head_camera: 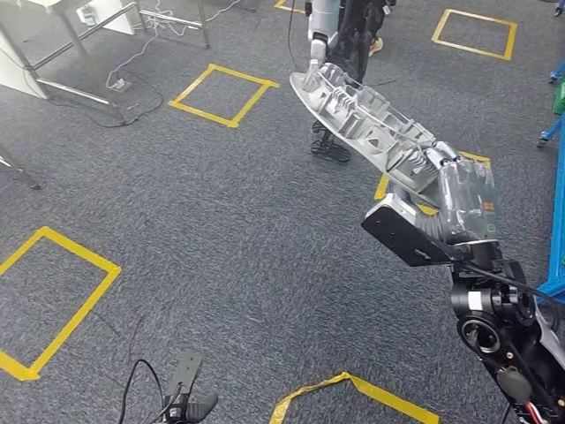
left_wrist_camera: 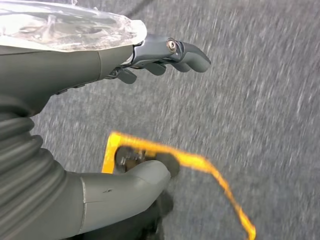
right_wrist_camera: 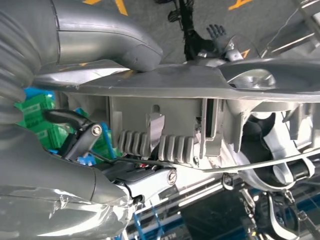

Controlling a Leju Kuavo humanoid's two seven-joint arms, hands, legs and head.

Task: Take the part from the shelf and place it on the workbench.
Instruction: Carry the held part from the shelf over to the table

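Observation:
The part (head_camera: 359,119) is a long silver-grey moulded piece with ribs and cut-outs. My right hand (head_camera: 460,199), wrapped in clear tape, grips it at one end and holds it out level above the carpet. In the right wrist view the part (right_wrist_camera: 188,115) runs across the frame, the thumb (right_wrist_camera: 113,40) pressing on one face and the fingers (right_wrist_camera: 151,180) on the other. My left hand (head_camera: 190,402) hangs low near the floor. The left wrist view shows that hand (left_wrist_camera: 68,70) with thumb (left_wrist_camera: 128,185) and fingers (left_wrist_camera: 170,52) apart, holding nothing.
Grey carpet carries yellow tape squares (head_camera: 223,93). Table legs and cables (head_camera: 120,84) stand at the far left. Another robot's arm is beyond the part. A blue frame (head_camera: 556,221) lines the right edge, and green crates (right_wrist_camera: 34,115) sit behind my right hand.

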